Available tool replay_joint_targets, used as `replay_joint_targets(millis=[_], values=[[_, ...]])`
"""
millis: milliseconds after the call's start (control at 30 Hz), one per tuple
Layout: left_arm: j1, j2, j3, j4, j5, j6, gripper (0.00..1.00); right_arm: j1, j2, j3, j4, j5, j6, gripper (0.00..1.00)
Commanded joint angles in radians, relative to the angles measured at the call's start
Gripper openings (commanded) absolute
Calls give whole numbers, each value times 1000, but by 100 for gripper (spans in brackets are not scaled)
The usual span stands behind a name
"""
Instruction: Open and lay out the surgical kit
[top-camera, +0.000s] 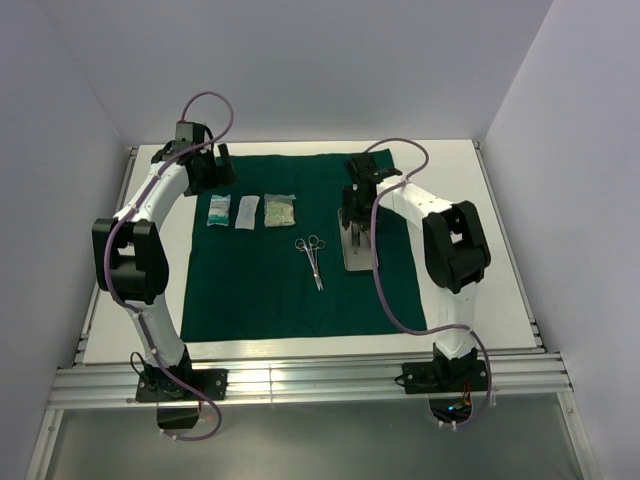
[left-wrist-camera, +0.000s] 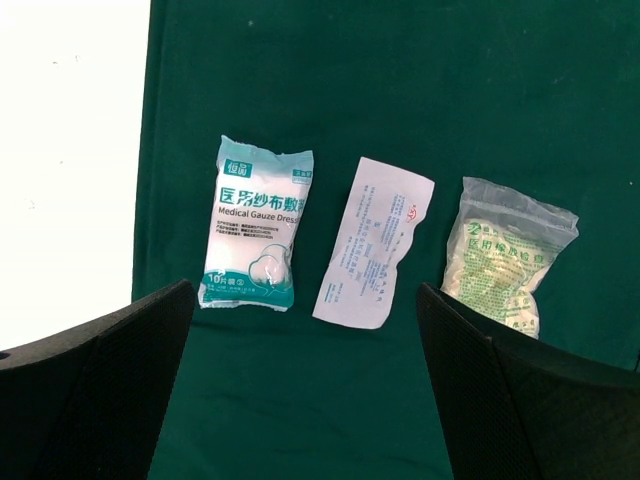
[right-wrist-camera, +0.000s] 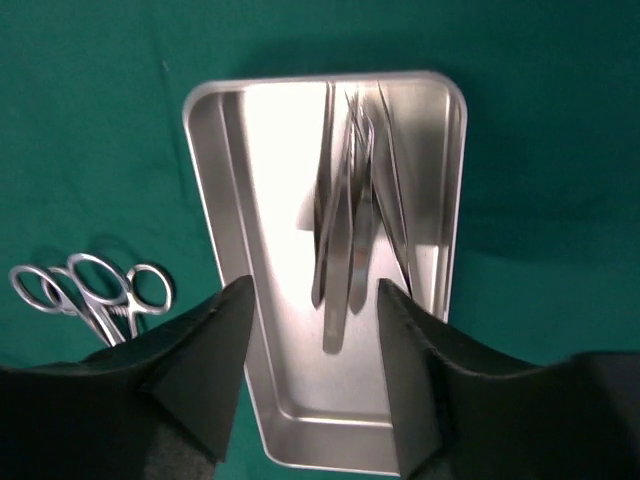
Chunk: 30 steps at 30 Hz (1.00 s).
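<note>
The dark green cloth (top-camera: 270, 290) lies spread flat on the table. Three pale packets lie in a row at its far left: a gauze packet (left-wrist-camera: 255, 222), a white packet (left-wrist-camera: 373, 241) and a clear packet (left-wrist-camera: 508, 256). My left gripper (left-wrist-camera: 305, 330) is open and empty above the cloth, just in front of them. The steel tray (right-wrist-camera: 270, 180) holds several tweezers (right-wrist-camera: 345, 215). My right gripper (right-wrist-camera: 312, 300) is open above the tray, its fingers either side of the tweezers' ends. Scissors-like clamps (top-camera: 313, 256) lie on the cloth left of the tray and show in the right wrist view (right-wrist-camera: 95, 295).
The white table (top-camera: 500, 230) shows around the cloth, with raised rails at its edges. Grey walls close in the back and both sides. Both arms reach over the cloth's far half.
</note>
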Motion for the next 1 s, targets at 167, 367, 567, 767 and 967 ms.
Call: replay_joint_targets(millis=[167, 367, 567, 767, 967], values=[[-4, 2, 37, 6, -18, 15, 97, -7, 62, 122, 3, 70, 1, 63], [-4, 24, 58, -3, -15, 16, 97, -6, 88, 142, -6, 107, -15, 62], [-4, 34, 71, -10, -15, 15, 96, -6, 101, 142, -12, 144, -21, 58], [-4, 45, 78, -16, -8, 18, 97, -4, 116, 144, -17, 144, -22, 59], [-4, 59, 103, -28, -4, 21, 97, -1, 143, 153, -18, 144, -15, 59]])
